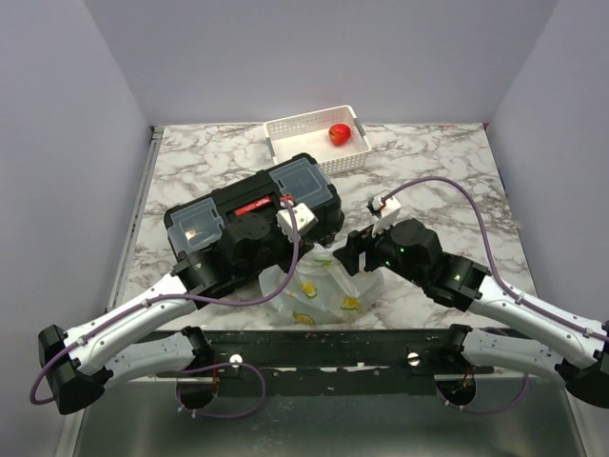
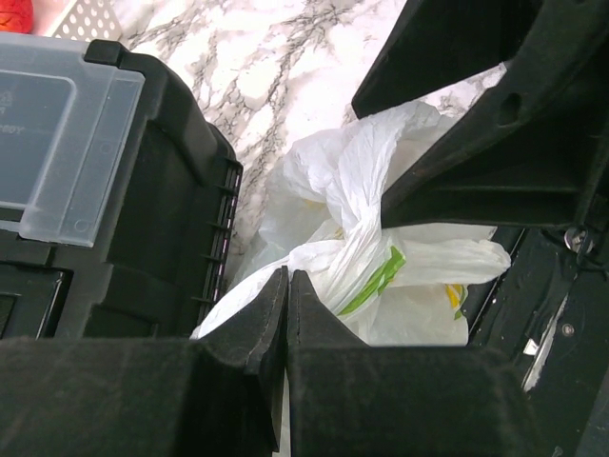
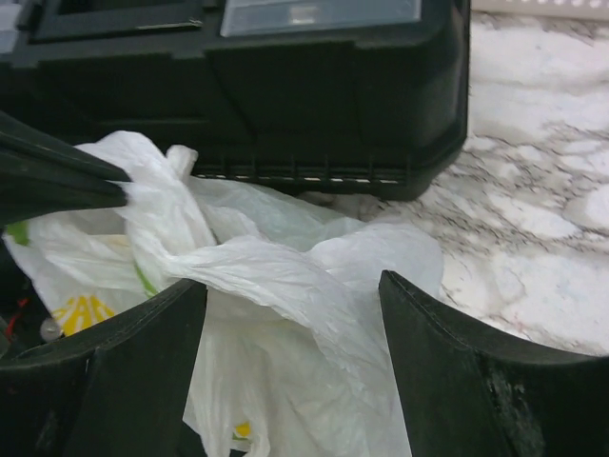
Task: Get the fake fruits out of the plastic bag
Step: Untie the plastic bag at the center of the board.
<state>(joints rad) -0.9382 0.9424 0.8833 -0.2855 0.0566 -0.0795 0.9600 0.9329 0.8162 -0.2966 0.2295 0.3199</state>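
The plastic bag [image 1: 320,293] is thin, white and crinkly, with yellow and green spots, and lies at the table's near edge in front of the black toolbox. My left gripper [image 1: 297,259] is at its upper left corner. In the left wrist view its jaws [image 2: 287,278] are shut, pinching a fold of the bag [image 2: 352,238]. My right gripper [image 1: 344,255] is open over the bag's top right. In the right wrist view it [image 3: 290,319] straddles a raised ridge of the bag [image 3: 276,276]. A red fake fruit [image 1: 339,133] lies in the white basket.
The black toolbox [image 1: 252,214] with clear lid panels stands right behind the bag, touching it. The white perforated basket [image 1: 306,129] stands at the back centre. The marble table [image 1: 438,162] ends at a black front rail [image 1: 314,343] just below the bag.
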